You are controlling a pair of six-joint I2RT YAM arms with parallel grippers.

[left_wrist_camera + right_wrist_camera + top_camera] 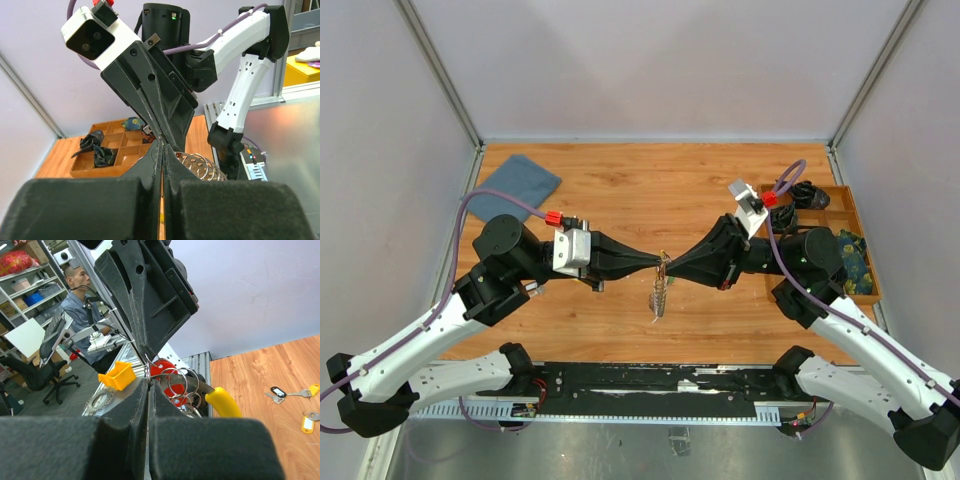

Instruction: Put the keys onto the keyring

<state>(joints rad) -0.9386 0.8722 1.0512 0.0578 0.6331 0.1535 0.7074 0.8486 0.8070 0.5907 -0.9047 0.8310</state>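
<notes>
The keyring (660, 292) is a bunch of thin wire rings and small keys, hanging above the table's middle between both grippers. My left gripper (654, 261) is shut on it from the left, and my right gripper (672, 263) is shut on it from the right, tip to tip. In the left wrist view the coiled rings (202, 167) bulge out to the right of the shut fingers (150, 165). In the right wrist view the rings (176, 384), a red tag (165, 371) and a yellow tag (222, 402) hang by the shut fingertips. Loose keys with a black head (278, 391) and yellow heads (308, 423) lie on the table.
A wooden compartment tray (847, 212) with dark bundles stands at the right edge and also shows in the left wrist view (107, 155). A blue cloth (520, 182) lies at the back left. Grey walls close in the table on three sides.
</notes>
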